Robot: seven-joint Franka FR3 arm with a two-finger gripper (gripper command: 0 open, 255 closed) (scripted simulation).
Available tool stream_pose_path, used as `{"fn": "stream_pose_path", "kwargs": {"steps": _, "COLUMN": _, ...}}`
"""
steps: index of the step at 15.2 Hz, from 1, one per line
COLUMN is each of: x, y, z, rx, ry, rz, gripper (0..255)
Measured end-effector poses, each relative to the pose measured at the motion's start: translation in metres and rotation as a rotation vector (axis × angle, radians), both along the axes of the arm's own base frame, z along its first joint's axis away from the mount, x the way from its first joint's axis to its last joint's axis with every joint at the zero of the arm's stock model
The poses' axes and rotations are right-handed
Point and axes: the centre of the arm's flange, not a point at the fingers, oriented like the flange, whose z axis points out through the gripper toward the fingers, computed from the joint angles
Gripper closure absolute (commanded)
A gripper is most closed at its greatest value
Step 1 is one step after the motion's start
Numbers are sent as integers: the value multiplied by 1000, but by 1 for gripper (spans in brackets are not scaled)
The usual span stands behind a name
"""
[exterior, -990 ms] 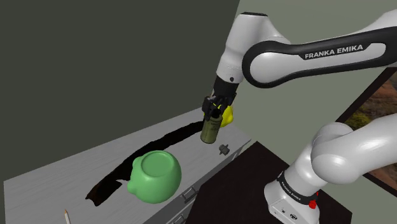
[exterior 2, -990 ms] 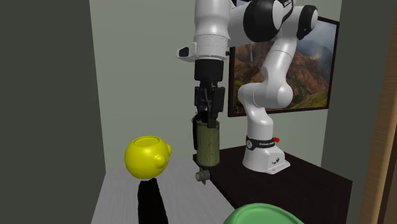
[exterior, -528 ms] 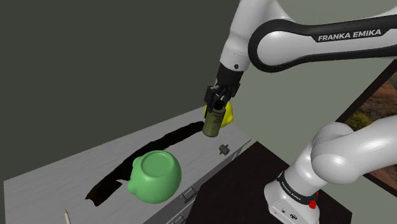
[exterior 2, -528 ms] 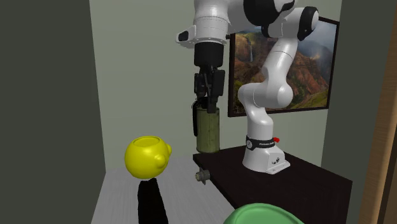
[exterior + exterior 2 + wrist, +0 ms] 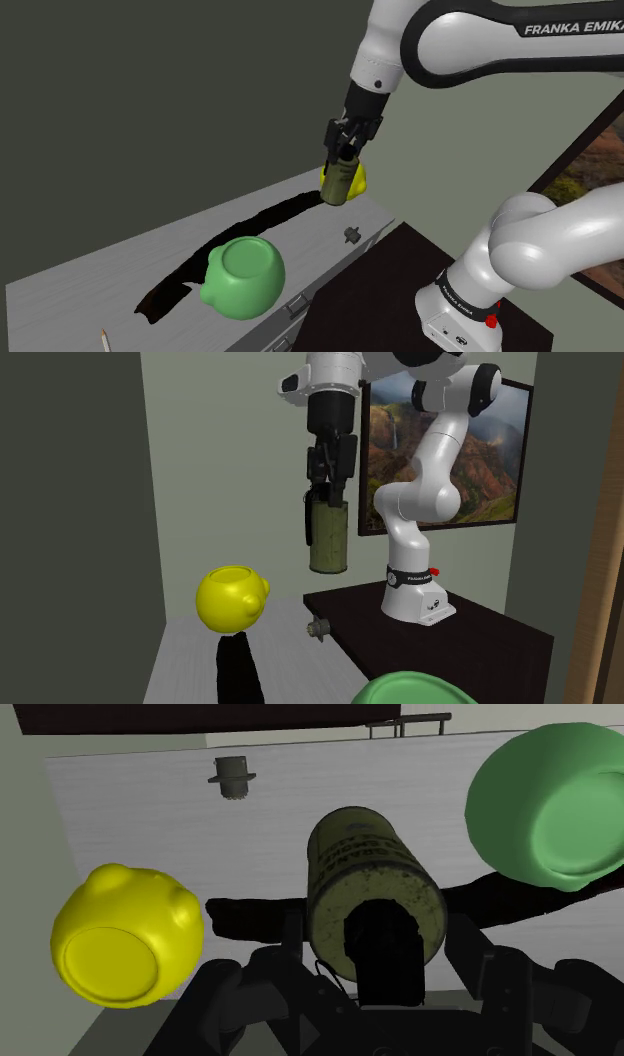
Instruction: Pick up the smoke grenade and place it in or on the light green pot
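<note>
Arm (image 5: 470, 50): raised, keeps load clear of tabletop (image 5: 90, 275). Light green pot (image 5: 246, 277): upside down, closed base up. Smoke grenade (image 5: 327, 537): olive canister, hangs vertical beside yellow pot (image 5: 232, 597), well apart from green pot. Gripper (image 5: 324, 492): jaws clamped on grenade's top.

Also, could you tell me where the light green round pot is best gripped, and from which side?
Probably a knob on its side, from straight above: the light green round pot stands upside down, closed base upward, and its bulging body looks too wide and curved to clasp. One finger on either side of the knob. The hand is now shut on the olive cylindrical smoke grenade.
</note>
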Motion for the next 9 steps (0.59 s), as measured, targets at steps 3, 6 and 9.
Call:
{"fn": "stream_pose_path", "kwargs": {"steps": 3, "x": -1, "y": 33, "z": 8, "rx": 0, "ry": 0, "rz": 1, "gripper": 255}}
{"fn": "stream_pose_path", "kwargs": {"steps": 6, "x": 2, "y": 71, "z": 16, "rx": -1, "ry": 0, "rz": 1, "gripper": 255}}
{"fn": "stream_pose_path", "kwargs": {"steps": 9, "x": -3, "y": 112, "z": 19, "rx": 0, "ry": 0, "rz": 2, "gripper": 255}}
